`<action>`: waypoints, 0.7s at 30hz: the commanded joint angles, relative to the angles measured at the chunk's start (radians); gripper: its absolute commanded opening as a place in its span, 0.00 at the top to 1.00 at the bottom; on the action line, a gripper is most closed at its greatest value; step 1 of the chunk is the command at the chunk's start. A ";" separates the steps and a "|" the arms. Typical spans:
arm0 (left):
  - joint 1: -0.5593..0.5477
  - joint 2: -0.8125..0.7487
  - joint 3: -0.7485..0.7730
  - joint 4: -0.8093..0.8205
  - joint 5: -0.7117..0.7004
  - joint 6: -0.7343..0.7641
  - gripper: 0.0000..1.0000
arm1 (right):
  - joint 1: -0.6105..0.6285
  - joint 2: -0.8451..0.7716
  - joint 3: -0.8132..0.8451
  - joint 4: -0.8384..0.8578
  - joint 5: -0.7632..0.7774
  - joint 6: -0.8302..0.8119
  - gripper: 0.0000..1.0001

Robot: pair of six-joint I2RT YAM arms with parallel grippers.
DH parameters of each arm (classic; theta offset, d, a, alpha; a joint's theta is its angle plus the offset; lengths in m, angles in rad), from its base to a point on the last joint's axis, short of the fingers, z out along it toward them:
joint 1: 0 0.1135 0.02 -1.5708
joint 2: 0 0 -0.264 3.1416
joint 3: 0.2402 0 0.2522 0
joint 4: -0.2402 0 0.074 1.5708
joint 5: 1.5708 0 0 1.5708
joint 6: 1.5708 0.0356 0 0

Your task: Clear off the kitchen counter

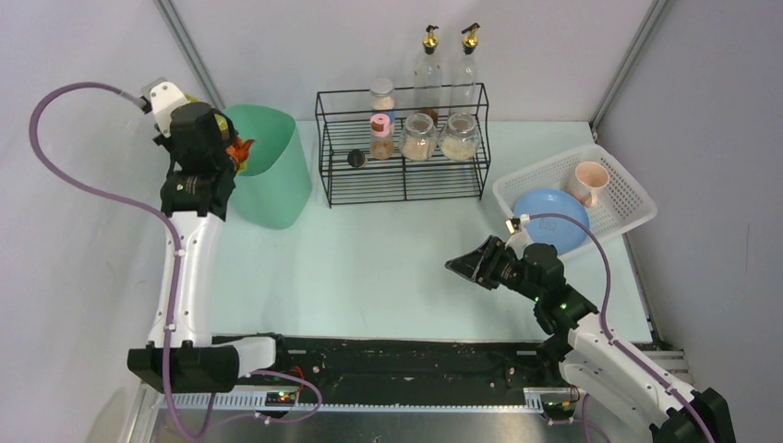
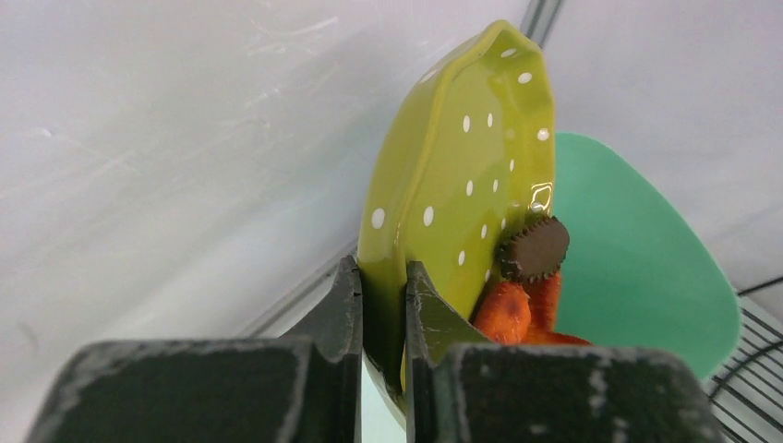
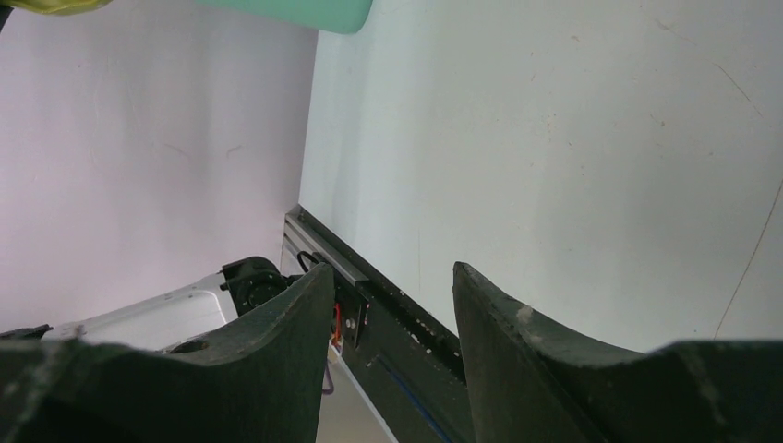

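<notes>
The left jaws pinch a green dotted plate (image 2: 462,166), its lower rim hidden between them; right jaws stand spread.

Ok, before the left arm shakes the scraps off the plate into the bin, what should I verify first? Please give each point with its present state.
1. Left pincer closed on the rim of the green dotted plate: ok.
2. Plate tilted steeply towards the green bin: ok.
3. Plate fully above the bin's opening: cannot tell; in the top view the scraps are at the bin's left rim.
4. Plate emptied: not ok; orange pieces and a brown piece lie on it.
5. Right pincer open, empty, above the kitchen counter, apart from the bin: ok.
</notes>
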 commanded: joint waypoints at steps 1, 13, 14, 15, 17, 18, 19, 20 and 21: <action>-0.067 0.004 0.097 0.284 -0.214 0.155 1.00 | 0.004 -0.017 -0.010 0.031 -0.018 0.000 0.45; -0.332 0.149 0.025 0.814 -0.449 0.770 1.00 | 0.003 -0.056 -0.011 -0.014 -0.017 -0.008 0.45; -0.337 0.156 0.023 0.854 -0.453 0.792 1.00 | 0.001 -0.062 -0.011 -0.019 -0.017 -0.010 0.45; -0.349 0.172 0.021 0.872 -0.462 0.831 1.00 | 0.001 -0.064 -0.011 -0.022 -0.016 -0.011 0.45; -0.361 0.191 0.019 0.917 -0.474 0.883 1.00 | -0.001 -0.065 -0.010 -0.023 -0.020 -0.012 0.45; -0.365 0.197 0.020 0.946 -0.477 0.897 1.00 | -0.002 -0.064 -0.010 -0.022 -0.023 -0.011 0.45; -0.369 0.204 0.020 0.962 -0.481 0.913 1.00 | -0.002 -0.063 -0.011 -0.019 -0.026 -0.011 0.45; -0.371 0.207 0.020 0.967 -0.482 0.918 1.00 | -0.002 -0.062 -0.010 -0.019 -0.028 -0.010 0.45; -0.374 0.209 0.020 0.975 -0.483 0.927 1.00 | -0.003 -0.061 -0.010 -0.020 -0.028 -0.010 0.45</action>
